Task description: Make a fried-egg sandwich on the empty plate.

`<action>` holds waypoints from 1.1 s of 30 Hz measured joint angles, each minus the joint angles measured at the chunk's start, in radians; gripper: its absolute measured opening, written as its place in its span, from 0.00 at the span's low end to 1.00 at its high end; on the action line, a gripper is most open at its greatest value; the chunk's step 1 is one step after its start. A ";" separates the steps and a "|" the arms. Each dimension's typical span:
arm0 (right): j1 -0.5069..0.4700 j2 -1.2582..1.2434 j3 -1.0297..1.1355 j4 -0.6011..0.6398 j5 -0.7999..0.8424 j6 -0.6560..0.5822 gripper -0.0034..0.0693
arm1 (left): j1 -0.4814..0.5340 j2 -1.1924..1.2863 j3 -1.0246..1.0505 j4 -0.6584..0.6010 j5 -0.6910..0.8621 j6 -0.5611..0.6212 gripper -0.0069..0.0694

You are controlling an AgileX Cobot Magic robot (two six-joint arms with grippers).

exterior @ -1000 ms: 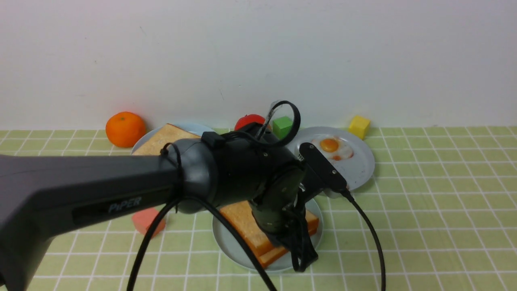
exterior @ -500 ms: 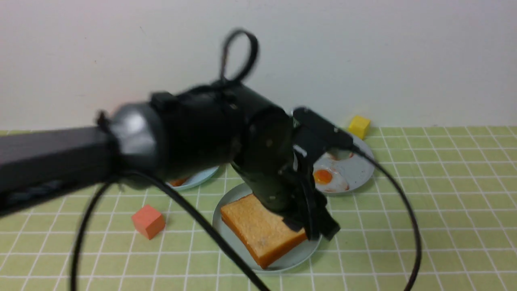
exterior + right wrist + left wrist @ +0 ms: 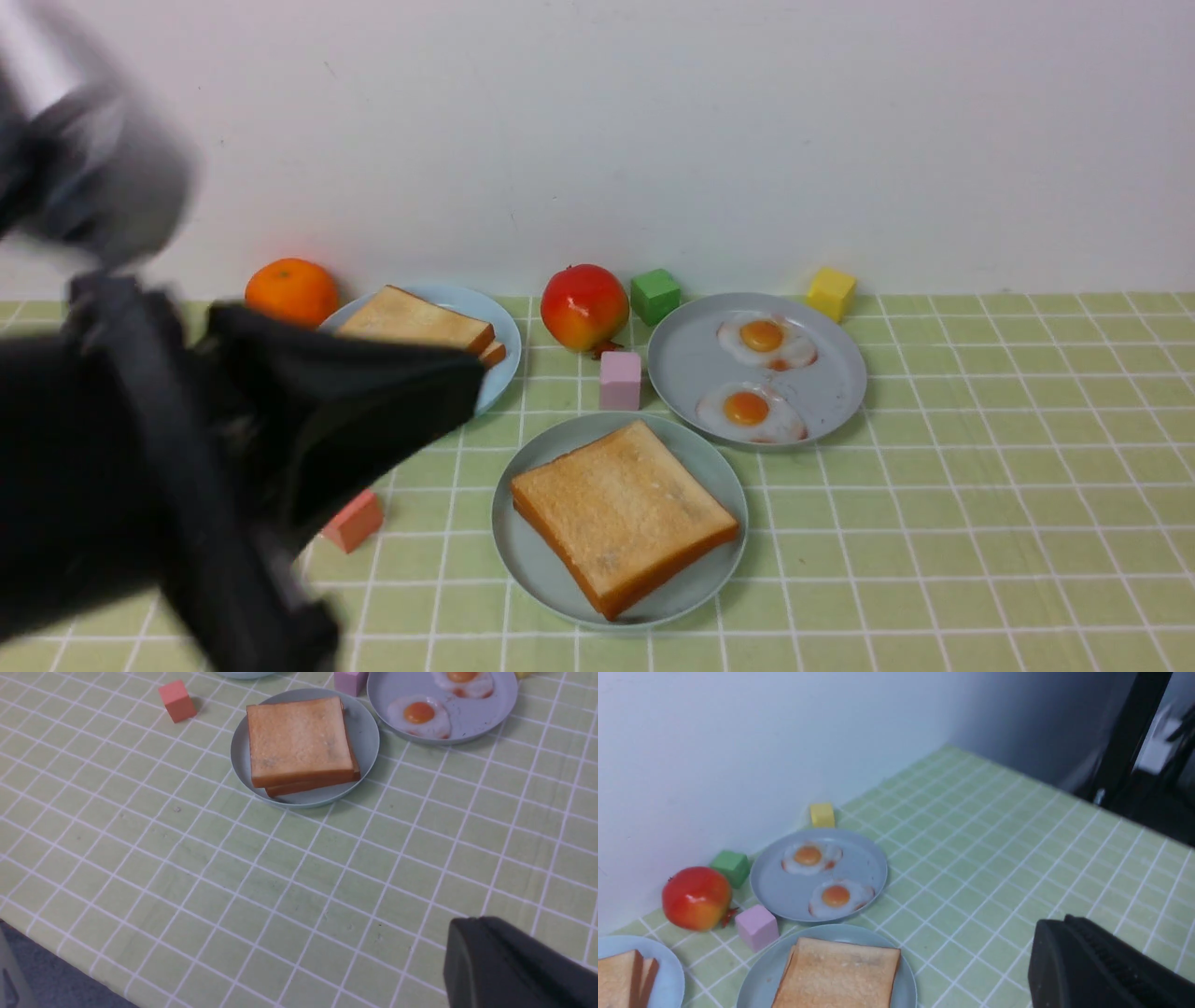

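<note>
1. Far left, the left arm [image 3: 140, 467] has swung back off the middle of the table, a dark blur near the robot's own side; a second ago it hung right over the mint plate. Its claw, the left gripper [image 3: 1106, 966], was open as it left the bread and is now closed on nothing.
2. Behind it sit an orange [image 3: 291, 291] by the wall and a light-blue plate [image 3: 495, 322] holding spare toast slices [image 3: 415, 322]; a salmon block [image 3: 355, 521] lies nearer the front.
3. In the middle, the mint plate [image 3: 523, 560] is no longer empty; toast [image 3: 621, 513] lies flat on it. The right wrist view shows two slices stacked there [image 3: 299, 742]; no egg shows between them, though I cannot see inside the stack.
4. Behind it are a red apple [image 3: 584, 306], a pink block [image 3: 621, 380] and a green block [image 3: 654, 295].
5. Right of centre, the grey-blue plate [image 3: 691, 364] carries two fried eggs [image 3: 752, 411], untouched; a yellow block [image 3: 830, 292] sits beyond.
6. The right gripper [image 3: 514, 966] shows only as a dark edge in its own view; it is closed, holding nothing.
7. My reading: bread is placed, the egg step remains, and the top slice may have to come off first.
</note>
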 joint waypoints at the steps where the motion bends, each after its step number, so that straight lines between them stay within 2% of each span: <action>1: 0.000 0.000 0.000 0.000 0.000 0.001 0.05 | 0.000 -0.055 0.059 -0.002 -0.041 -0.008 0.07; 5: 0.000 0.000 0.000 0.000 0.000 0.004 0.05 | 0.000 -0.273 0.294 -0.008 -0.220 -0.033 0.07; 9: 0.000 0.000 0.000 -0.019 0.000 0.015 0.05 | 0.000 -0.387 0.412 -0.029 -0.293 -0.059 0.07; 19: 0.000 -0.093 0.072 -0.052 -0.016 0.117 0.05 | 0.000 -0.396 0.426 -0.046 -0.249 -0.064 0.07; 26: 0.000 -0.219 0.183 -0.057 -0.169 0.150 0.05 | 0.000 -0.396 0.426 -0.046 -0.222 -0.066 0.07; 33: 0.000 -0.252 0.235 -0.033 -0.107 0.173 0.06 | 0.000 -0.396 0.426 -0.046 -0.215 -0.066 0.07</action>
